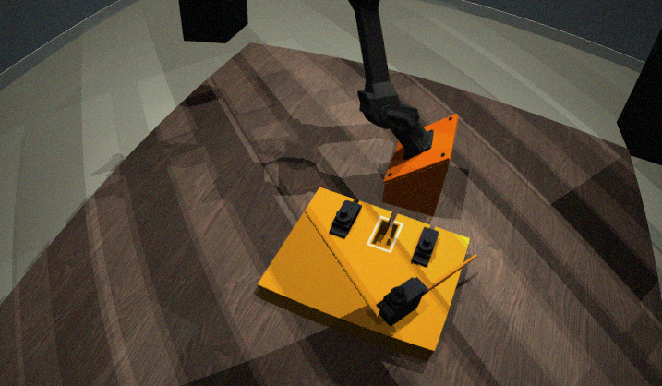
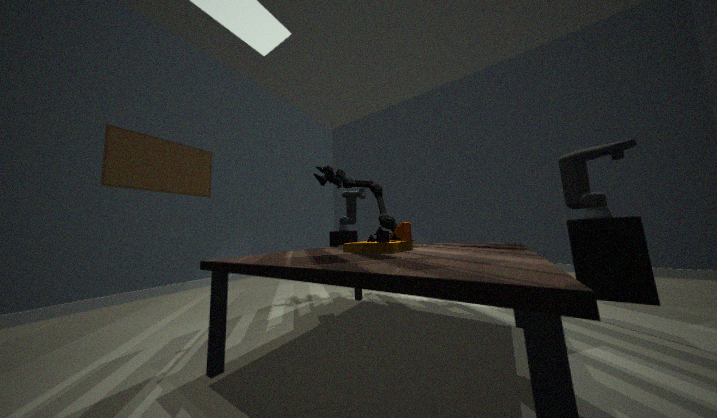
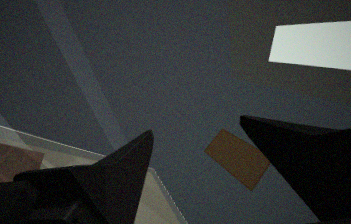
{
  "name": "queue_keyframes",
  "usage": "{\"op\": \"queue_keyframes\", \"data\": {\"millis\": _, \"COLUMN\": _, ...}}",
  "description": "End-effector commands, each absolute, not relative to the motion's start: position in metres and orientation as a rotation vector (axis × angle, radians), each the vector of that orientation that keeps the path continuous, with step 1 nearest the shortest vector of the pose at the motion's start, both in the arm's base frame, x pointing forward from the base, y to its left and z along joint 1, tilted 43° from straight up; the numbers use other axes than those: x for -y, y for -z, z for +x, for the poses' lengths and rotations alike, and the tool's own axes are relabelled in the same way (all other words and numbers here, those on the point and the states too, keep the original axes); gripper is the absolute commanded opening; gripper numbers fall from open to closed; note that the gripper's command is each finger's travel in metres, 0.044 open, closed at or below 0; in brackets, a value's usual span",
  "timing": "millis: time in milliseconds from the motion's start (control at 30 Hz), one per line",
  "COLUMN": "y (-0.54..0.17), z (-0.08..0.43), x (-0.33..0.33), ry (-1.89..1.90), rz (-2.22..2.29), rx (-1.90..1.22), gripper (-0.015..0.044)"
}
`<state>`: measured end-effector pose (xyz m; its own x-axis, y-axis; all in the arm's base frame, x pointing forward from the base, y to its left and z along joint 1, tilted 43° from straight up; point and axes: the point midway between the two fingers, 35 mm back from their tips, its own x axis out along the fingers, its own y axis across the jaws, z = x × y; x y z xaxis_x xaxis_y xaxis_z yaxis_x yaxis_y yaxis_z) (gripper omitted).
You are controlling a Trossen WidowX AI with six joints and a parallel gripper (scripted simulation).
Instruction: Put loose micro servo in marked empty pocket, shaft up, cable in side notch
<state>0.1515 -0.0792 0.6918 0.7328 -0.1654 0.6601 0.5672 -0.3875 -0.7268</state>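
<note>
A dark wood-grain tabletop [image 2: 454, 264] stands on thin black legs [image 2: 217, 321] over a pale grey floor [image 2: 116, 363] streaked with broad bands of shadow. The walls [image 2: 64, 233] are a dim blue-grey, and on the left one hangs a flat brown panel [image 2: 156, 160], seen again at a slant in the wrist view [image 3: 237, 158]; a single bright rectangular light [image 2: 241, 23] is set in the darker ceiling. Beside the table on the right stands a black box [image 2: 612, 259] bearing a grey jointed robot arm, with a like pair [image 2: 347, 218] farther back near the room's corner.
</note>
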Motion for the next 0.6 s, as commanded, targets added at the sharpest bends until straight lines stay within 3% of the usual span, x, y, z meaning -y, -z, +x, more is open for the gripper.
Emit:
{"op": "queue_keyframes", "data": {"millis": 0, "y": -0.683, "z": 0.164, "x": 0.091, "ry": 0.774, "rz": -1.733, "rx": 0.305, "gripper": 0.0440}}
{"op": "queue_keyframes", "data": {"millis": 567, "y": -0.642, "z": 0.221, "x": 0.129, "ry": 0.605, "rz": -1.397, "rx": 0.244, "gripper": 0.0440}}
